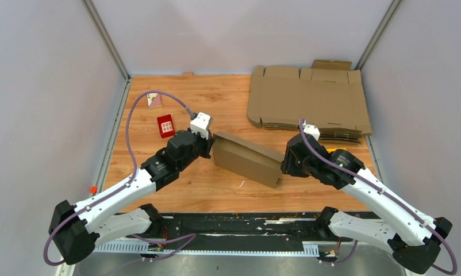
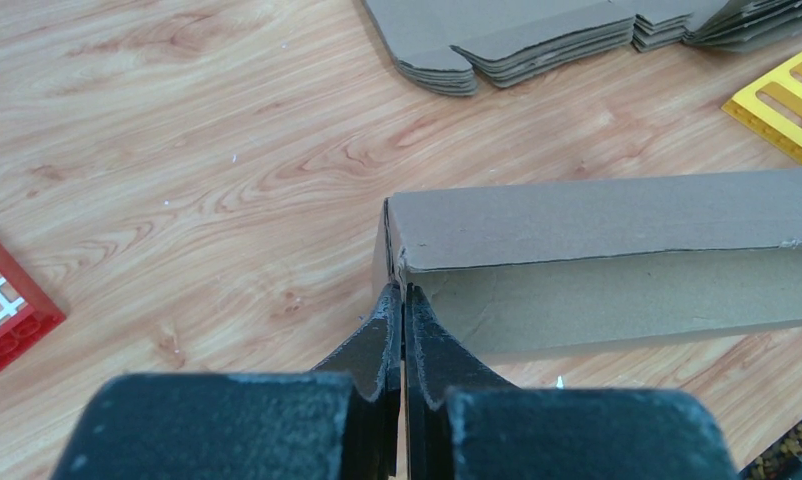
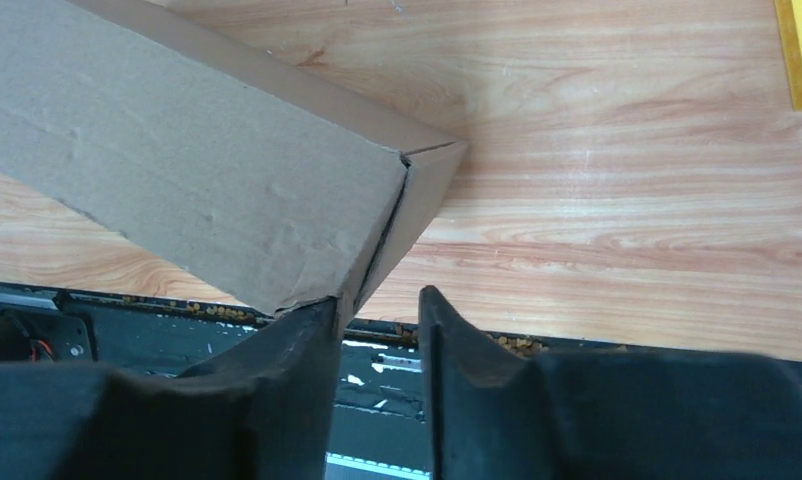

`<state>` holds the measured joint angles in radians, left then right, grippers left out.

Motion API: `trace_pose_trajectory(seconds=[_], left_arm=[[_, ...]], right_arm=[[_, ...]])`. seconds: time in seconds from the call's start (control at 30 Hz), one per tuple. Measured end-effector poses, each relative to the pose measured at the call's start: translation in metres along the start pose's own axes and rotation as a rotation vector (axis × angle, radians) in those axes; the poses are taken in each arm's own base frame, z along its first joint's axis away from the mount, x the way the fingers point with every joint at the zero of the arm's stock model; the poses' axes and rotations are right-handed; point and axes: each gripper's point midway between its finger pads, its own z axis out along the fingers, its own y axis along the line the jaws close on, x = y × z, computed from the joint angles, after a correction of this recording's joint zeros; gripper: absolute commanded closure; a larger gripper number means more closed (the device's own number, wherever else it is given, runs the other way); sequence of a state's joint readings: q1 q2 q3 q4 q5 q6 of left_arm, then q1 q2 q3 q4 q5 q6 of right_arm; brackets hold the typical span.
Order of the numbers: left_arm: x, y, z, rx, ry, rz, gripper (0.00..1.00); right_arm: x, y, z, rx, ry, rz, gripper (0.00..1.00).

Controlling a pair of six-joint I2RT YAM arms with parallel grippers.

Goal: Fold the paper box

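Observation:
The paper box (image 1: 248, 158) is plain brown cardboard, partly folded into a long shallow shape, lying slantwise mid-table between the arms. My left gripper (image 1: 210, 147) is at its left end. In the left wrist view the gripper (image 2: 404, 296) is shut on the thin end wall at the corner of the box (image 2: 617, 215). My right gripper (image 1: 284, 163) is at the box's right end. In the right wrist view it (image 3: 379, 305) is open, and its left finger (image 3: 312, 330) touches the lower corner of the box (image 3: 197, 170).
A pile of flat cardboard sheets (image 1: 308, 100) lies at the back right, also in the left wrist view (image 2: 517, 40). A small red box (image 1: 165, 125) and a small pinkish card (image 1: 154, 100) lie at the back left. A yellow piece (image 2: 787, 105) lies by the pile.

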<state>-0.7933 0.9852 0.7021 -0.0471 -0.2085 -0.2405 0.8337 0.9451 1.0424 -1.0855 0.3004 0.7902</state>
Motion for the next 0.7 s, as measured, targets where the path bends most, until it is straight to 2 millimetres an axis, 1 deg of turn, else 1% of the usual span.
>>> trace_pose_trajectory(seconds=[0.03,0.13,0.23,0.33,0.37,0.47,0.57,0.63,0.7], left_arm=[[0.000,0.002,0.000,-0.007,0.000,0.004,1.00],[0.000,0.003,0.000,-0.014,0.000,0.004,1.00],[0.000,0.003,0.000,-0.011,0.000,0.004,1.00],[0.000,0.002,0.000,-0.009,0.001,0.004,1.00],[0.000,0.002,0.000,-0.010,0.001,0.004,1.00],[0.000,0.002,0.000,-0.009,0.000,0.004,1.00],[0.000,0.002,0.000,-0.009,0.001,0.004,1.00],[0.000,0.002,0.000,-0.009,0.001,0.004,1.00],[0.000,0.002,0.000,-0.009,0.001,0.004,1.00]], right_arm=[[0.002,-0.003,-0.001,0.011,0.012,-0.014,0.49],[0.004,-0.006,-0.005,0.012,0.032,-0.050,0.38],[0.006,0.000,-0.009,-0.027,0.052,-0.100,0.23],[0.003,0.009,-0.018,-0.095,0.058,-0.175,0.03],[-0.001,0.014,-0.024,-0.124,0.049,-0.207,0.00],[-0.016,0.021,-0.039,-0.168,0.001,-0.259,0.00],[-0.032,0.020,-0.050,-0.165,-0.062,-0.288,0.00],[-0.035,0.019,-0.053,-0.167,-0.082,-0.303,0.00],[-0.036,0.018,-0.056,-0.173,-0.092,-0.319,0.02]])
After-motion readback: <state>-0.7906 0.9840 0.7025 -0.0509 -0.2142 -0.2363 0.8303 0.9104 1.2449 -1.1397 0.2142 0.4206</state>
